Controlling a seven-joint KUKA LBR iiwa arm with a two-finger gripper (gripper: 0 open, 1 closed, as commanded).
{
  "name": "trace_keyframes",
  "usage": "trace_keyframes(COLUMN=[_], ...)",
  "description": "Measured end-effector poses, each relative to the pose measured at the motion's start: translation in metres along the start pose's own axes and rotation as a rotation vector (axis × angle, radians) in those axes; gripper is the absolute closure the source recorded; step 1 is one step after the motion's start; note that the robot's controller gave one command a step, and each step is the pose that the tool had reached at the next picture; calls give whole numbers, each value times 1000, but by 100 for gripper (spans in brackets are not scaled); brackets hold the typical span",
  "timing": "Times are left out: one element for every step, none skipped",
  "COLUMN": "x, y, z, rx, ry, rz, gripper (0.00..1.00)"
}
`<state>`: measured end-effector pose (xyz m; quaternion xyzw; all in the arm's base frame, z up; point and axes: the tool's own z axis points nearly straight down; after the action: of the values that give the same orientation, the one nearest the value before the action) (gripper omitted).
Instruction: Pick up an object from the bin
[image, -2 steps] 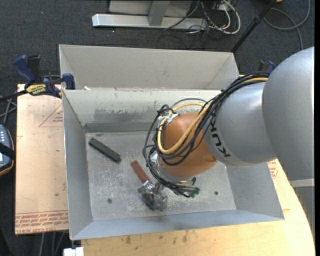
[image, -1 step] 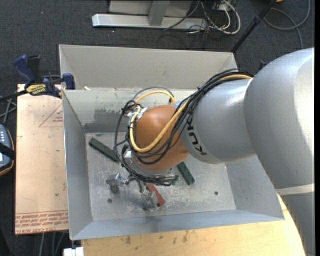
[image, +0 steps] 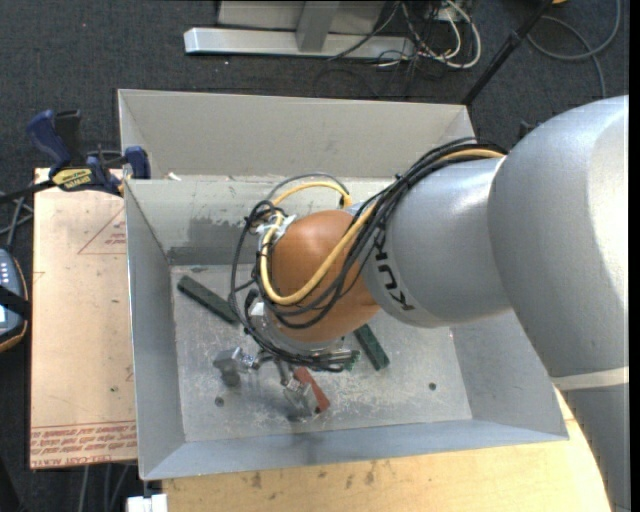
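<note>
Dark carpet surrounds the grey metal bin (image: 150, 330), which has sloped walls. The gripper (image: 270, 372) sits low over the centre-front of the floor (image: 420, 385), under the arm's orange cover (image: 310, 270). Whether it is open or closed cannot be told. A small red-and-grey object (image: 314, 394) lies just beside it (front side). One dark green bar (image: 372, 348) lies near its right, another (image: 205, 298) near the left wall. Open floor remains toward the right wall.

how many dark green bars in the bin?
2. The left dark green bar lies slantwise at back left; the right dark green bar sticks out from under the orange cover, right of centre. The arm may hide more.
</note>
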<state>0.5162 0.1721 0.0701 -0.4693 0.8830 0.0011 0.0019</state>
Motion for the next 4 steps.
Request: trace_keyframes(x=[11, 25, 30, 25], y=[-20, -7, -13, -49], z=[-55, -87, -74, -51], rx=[-4, 1, 1, 1], ry=[5, 2, 0, 0], rz=[28, -56, -316, -554], gripper=[0, 0, 0, 0])
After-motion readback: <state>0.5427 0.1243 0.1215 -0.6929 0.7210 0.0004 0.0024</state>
